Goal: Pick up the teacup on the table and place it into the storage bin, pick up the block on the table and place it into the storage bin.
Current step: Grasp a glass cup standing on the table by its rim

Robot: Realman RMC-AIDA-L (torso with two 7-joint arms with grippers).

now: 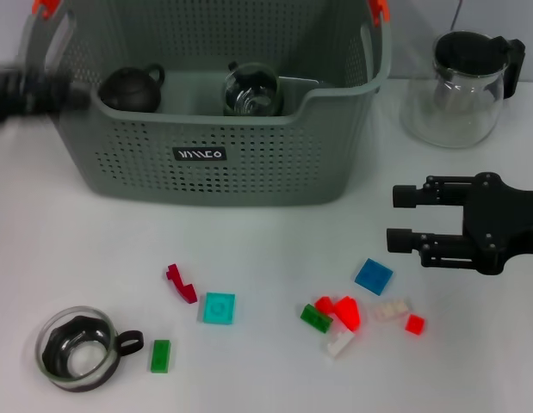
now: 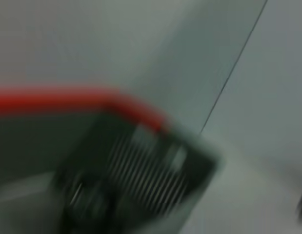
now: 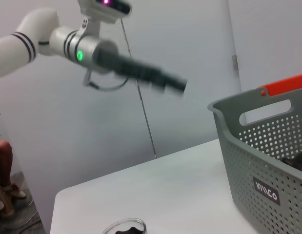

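My left gripper (image 1: 29, 93) sits by the storage bin's (image 1: 249, 163) left handle, grip unreadable; swinging carelessly could knock it. My right gripper (image 1: 404, 219), spread empty, waits right of the bin.

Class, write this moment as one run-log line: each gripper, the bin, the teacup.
left gripper: blurred, by storage bin left rim | right gripper: open, above table, empty | teacup: on table, untouched | blocks: on table

We see bright, even light with soft shadows; the left arm (image 1: 29, 93) smears at upper left, and the left wrist view blurs wholly.
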